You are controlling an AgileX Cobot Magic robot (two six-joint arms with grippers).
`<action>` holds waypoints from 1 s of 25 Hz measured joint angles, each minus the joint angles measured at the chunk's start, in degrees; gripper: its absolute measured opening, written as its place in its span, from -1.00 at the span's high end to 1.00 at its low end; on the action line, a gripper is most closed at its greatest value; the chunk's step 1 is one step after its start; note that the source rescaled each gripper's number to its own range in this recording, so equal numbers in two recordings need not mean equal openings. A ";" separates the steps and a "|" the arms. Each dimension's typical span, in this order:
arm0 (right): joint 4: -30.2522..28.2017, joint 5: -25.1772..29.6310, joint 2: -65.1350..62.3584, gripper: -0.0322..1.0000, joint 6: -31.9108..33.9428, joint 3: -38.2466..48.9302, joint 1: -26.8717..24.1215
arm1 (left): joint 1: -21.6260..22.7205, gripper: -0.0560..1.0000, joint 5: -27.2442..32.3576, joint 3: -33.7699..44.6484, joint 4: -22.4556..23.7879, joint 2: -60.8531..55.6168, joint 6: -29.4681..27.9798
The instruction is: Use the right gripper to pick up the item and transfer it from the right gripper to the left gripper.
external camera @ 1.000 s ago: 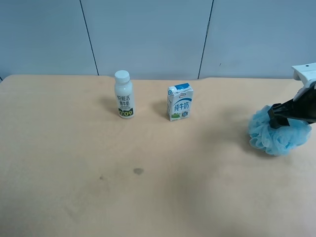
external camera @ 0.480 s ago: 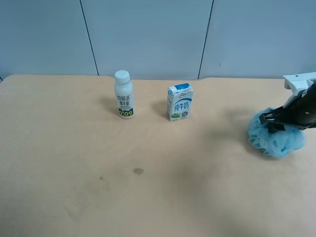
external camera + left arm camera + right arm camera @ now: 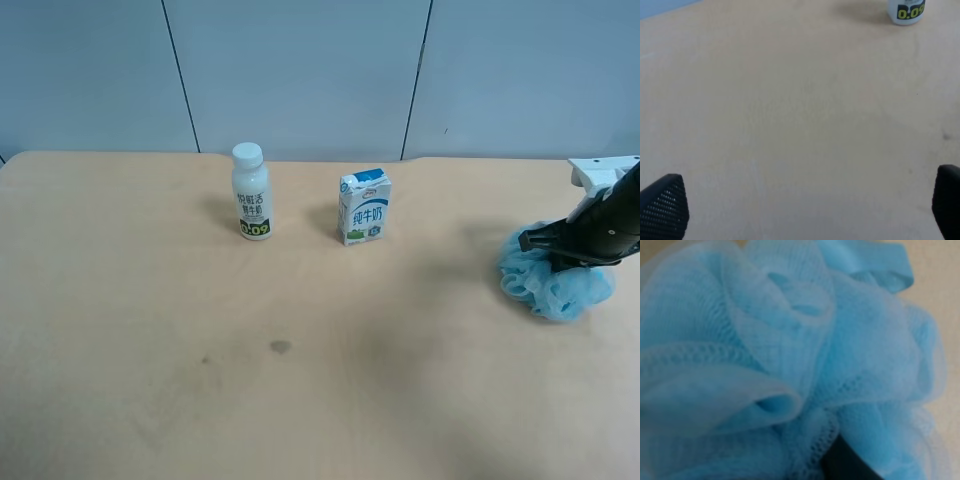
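Note:
The item, a fluffy light blue mesh pouf (image 3: 556,287), sits on the table near the right edge of the exterior high view. My right gripper (image 3: 543,246), a black claw with a pale grey part above it, is pressed into the pouf's top, and its jaws look drawn together on the mesh. In the right wrist view the pouf (image 3: 790,340) fills the frame, with one black finger (image 3: 850,462) showing under the mesh. My left gripper (image 3: 800,210) is open and empty over bare table. Only its two black fingertips show, and it is out of the exterior high view.
A white bottle (image 3: 251,192) and a blue-white milk carton (image 3: 365,207) stand upright at the back middle of the tan table (image 3: 300,380). The bottle's base also shows in the left wrist view (image 3: 906,11). A grey panel wall stands behind.
My right gripper has lowered and shifted left into the pouf, and its jaws have narrowed on it. The pouf looks squeezed smaller. The bottle and carton have not moved.

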 joint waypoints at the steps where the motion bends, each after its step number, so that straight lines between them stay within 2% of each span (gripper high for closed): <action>1: 0.43 0.00 0.00 0.69 -0.29 0.00 0.00 | 0.00 -1.00 0.00 0.00 0.00 0.00 0.00; 4: 4.12 -0.27 -0.34 0.72 -2.90 0.00 0.00 | 0.00 -1.00 0.00 0.00 0.00 0.00 0.00; 7: 11.76 -0.92 -2.31 0.75 -9.54 0.18 0.00 | 0.00 -1.00 0.00 0.00 0.00 0.00 0.00; 11: 28.40 -0.70 -7.90 0.84 -23.33 0.30 0.00 | 0.00 -1.00 0.00 0.00 0.00 0.00 0.00; 13: 38.75 0.35 -11.53 0.84 -32.20 0.30 0.00 | 0.00 -1.00 0.00 0.00 0.00 0.00 0.00; 17: 57.13 4.77 -16.59 0.84 -48.48 0.30 0.00 | 0.00 -1.00 -0.09 0.00 -0.11 0.00 0.00; 20: 67.34 8.74 -18.61 0.87 -57.07 0.30 0.00 | 0.00 -1.00 -0.68 -0.20 -0.51 1.24 0.00; 25: 75.89 15.25 -19.08 0.87 -65.28 0.30 0.00 | 0.00 -1.00 -1.93 -3.67 -4.22 8.24 0.14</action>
